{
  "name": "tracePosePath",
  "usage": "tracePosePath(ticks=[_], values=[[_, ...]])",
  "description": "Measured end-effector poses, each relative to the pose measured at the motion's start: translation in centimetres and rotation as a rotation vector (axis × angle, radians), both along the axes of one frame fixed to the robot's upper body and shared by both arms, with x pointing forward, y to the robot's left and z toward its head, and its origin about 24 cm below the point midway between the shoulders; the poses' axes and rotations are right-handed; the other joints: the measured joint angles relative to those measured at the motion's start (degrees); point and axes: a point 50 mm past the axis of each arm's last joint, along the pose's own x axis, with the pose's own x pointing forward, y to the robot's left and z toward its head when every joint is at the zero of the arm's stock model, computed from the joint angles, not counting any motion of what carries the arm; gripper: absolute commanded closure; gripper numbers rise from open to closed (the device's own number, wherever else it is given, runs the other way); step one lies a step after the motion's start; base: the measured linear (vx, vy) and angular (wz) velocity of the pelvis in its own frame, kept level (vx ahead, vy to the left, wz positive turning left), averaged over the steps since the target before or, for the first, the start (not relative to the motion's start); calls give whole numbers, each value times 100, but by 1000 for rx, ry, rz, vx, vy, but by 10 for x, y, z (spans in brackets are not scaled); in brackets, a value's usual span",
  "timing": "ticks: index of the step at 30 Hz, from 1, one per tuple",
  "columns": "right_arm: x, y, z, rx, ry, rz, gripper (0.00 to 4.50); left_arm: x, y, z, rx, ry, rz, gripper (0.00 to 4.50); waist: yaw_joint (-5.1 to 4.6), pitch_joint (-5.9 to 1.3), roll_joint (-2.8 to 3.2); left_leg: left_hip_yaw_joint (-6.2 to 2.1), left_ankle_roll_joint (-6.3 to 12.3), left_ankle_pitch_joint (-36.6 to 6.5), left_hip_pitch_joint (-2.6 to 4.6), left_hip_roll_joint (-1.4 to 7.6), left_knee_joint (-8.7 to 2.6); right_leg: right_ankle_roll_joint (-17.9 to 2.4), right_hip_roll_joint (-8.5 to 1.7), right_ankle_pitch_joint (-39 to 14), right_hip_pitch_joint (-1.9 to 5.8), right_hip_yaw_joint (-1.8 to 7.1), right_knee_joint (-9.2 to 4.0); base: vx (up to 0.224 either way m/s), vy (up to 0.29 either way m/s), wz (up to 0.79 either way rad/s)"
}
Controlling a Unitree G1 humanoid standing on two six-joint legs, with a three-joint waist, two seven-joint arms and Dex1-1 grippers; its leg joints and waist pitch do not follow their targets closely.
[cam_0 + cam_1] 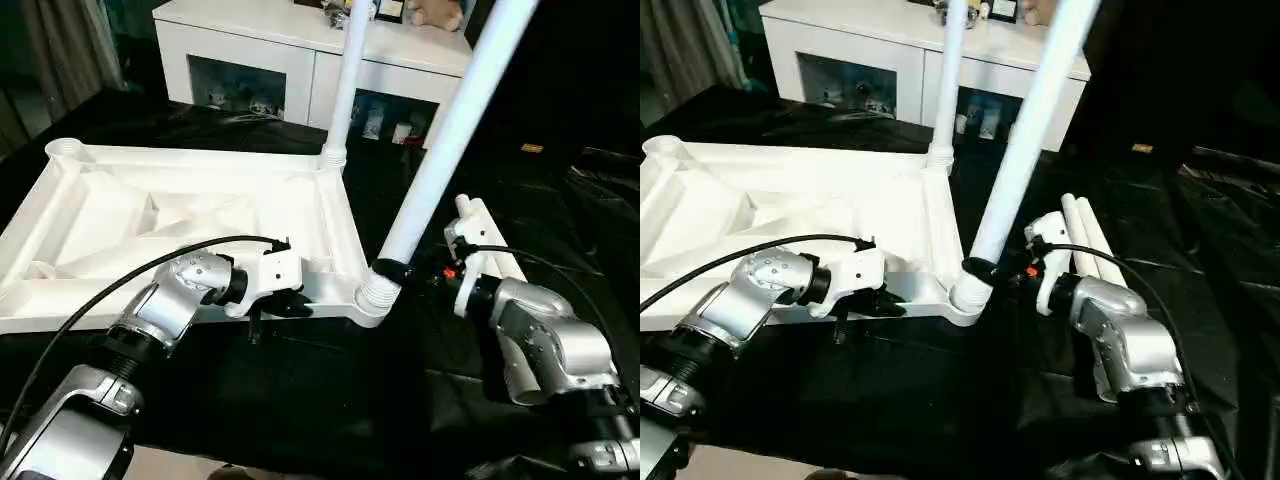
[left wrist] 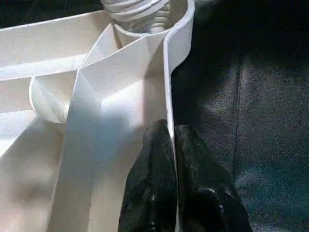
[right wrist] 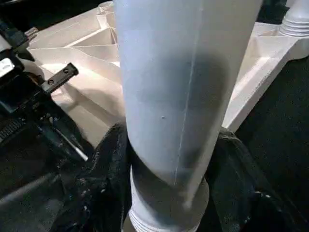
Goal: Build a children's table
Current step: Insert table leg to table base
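Risk: the near leg (image 1: 450,140) is seen leaning away from the tabletop (image 1: 190,225), not upright in its corner socket (image 1: 372,295). If it is turned or pushed at this slant, its ribbed end could be expected to cross-thread or jam.
Cause: the leg is gripped low, just above the socket, so little leverage is had over the long tube above.
Second risk: the tabletop could be dragged across the black sheet (image 1: 330,390) if the hold on its rim gives way while the leg is worked.
Right claw (image 1: 405,270): closed around the base of the near leg, a black finger (image 3: 104,159) pressed to each side of the tube in the right wrist view.
Left claw (image 2: 173,164): closed almost fully on the thin near rim of the tabletop, one finger inside the wall and one outside.
Tabletop: laid underside up on the black sheet, ribs and diagonal braces showing.
Far leg (image 1: 350,80): already stood upright in the far corner socket.
Spare legs (image 1: 1092,240): laid side by side on the sheet, just behind the right claw.
Cabinet (image 1: 300,60): behind the work, well apart.
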Motion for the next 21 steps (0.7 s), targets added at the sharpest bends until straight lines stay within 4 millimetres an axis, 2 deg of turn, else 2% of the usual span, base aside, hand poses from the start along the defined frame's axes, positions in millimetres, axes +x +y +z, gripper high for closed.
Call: tracePosePath(ticks=[10, 21], values=[[1, 4, 1, -2, 20, 66, 265, 1, -5, 2, 5, -3, -12, 450, 111, -11, -47, 6, 1, 0, 1, 0, -26, 1, 0, 1, 5, -1, -33, 0, 0, 0], [2, 4, 5, -64, 6, 120, 265, 2, -5, 2, 17, 0, -21, 450, 126, -12, -48, 8, -3, 2, 5, 0, -34, 1, -1, 1, 9, -2, -38, 0, 0, 0]])
